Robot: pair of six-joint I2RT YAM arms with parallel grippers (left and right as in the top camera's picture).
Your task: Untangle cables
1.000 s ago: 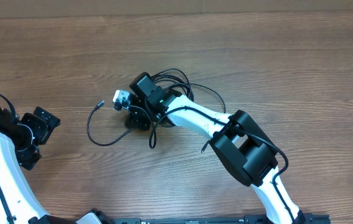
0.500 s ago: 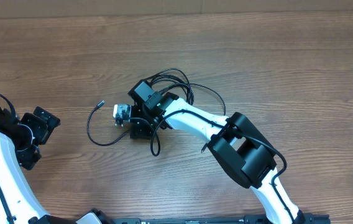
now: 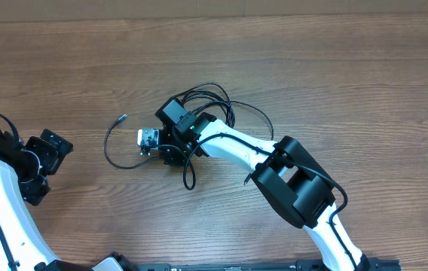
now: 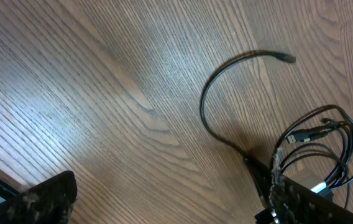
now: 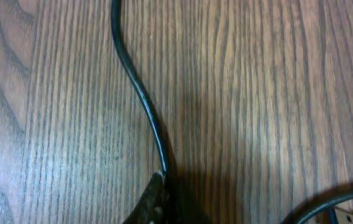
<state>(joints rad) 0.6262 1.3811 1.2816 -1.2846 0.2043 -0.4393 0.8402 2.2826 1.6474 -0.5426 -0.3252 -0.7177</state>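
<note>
- Since the earlier frame, the right gripper (image 5: 157, 186) has gone from half-open to clamped tight on a loose strand (image 3: 106, 149) of the cables (image 3: 215, 93), and that strand's plug end (image 3: 123, 117) has swung a little up and away from the robot
- Both tangle and strand lie on the tabletop (image 3: 334, 75) near its middle, with the tangle just behind the right gripper and the strand curving out to the robot's left
- From the right wrist, the strand runs straight out of the closed fingertips and bends gently away, flat on the wood
- Its long axis forms an open arc, and the free plug end points up and to the right in the overhead view
- Left gripper (image 3: 48, 164) sits well apart at the left edge, jaws spread wide and holding nothing
- Judgement for this step: keep the pinch firm, draw the strand toward the back of the table and then let go, low over the wood, and watch that the tangle does not drag along
</note>
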